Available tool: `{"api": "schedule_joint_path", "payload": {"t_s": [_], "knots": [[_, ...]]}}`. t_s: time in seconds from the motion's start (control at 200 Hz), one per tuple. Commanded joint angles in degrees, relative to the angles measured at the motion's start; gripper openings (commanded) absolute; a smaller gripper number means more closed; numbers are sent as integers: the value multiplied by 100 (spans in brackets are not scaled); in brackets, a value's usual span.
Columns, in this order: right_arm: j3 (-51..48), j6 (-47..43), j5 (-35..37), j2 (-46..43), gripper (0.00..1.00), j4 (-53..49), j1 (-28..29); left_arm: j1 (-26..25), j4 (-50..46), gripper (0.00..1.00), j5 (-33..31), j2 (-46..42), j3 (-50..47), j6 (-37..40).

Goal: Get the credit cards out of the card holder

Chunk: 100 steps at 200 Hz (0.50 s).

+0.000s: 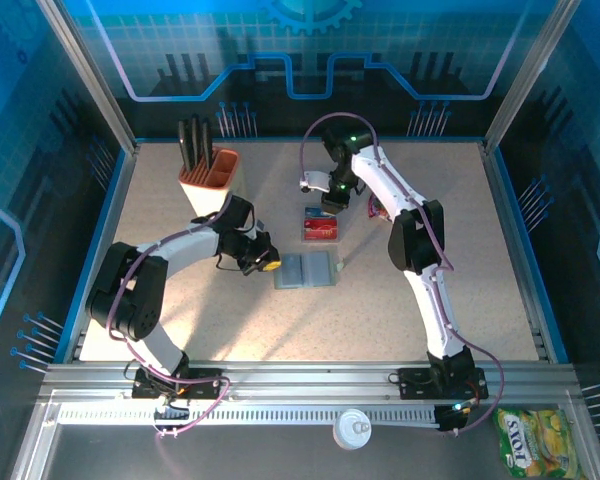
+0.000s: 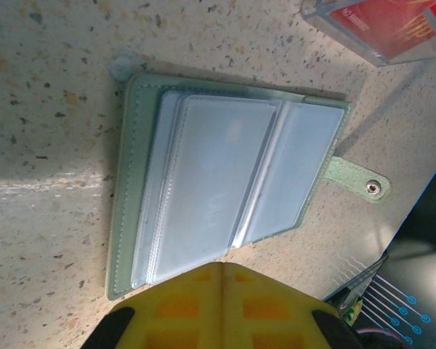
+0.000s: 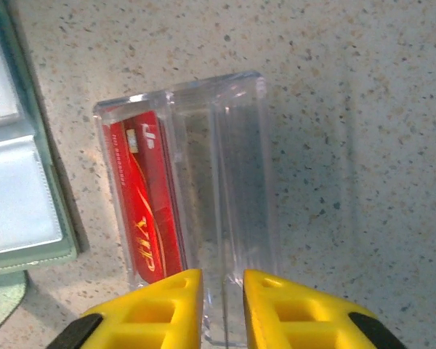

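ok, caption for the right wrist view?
Right wrist view: hand at the near edge of a clear box holding a red card; open card holder at left.

Bright overhead light; a glare streak crosses the table.

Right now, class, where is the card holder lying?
In the top view, the card holder lies open mid-table, beside the left gripper, with the clear card case just beyond it.

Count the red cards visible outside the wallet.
1: a red card in the clear case beside the card holder; others may be stacked behind it.
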Motion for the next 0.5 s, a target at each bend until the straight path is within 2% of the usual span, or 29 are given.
{"api": "schedule_joint_path", "payload": {"t_s": [0.0, 0.23, 0.495], "knots": [[-11, 148, 318, -128, 25, 317, -1, 42, -195, 0, -36, -146, -51, -6], [-511, 428, 459, -578, 27, 1168, -17, 42, -168, 0, -18, -137, -50, -7], [-533, 624, 501, -478, 29, 1417, 43, 42, -148, 0, -23, -151, -95, -6]]}}
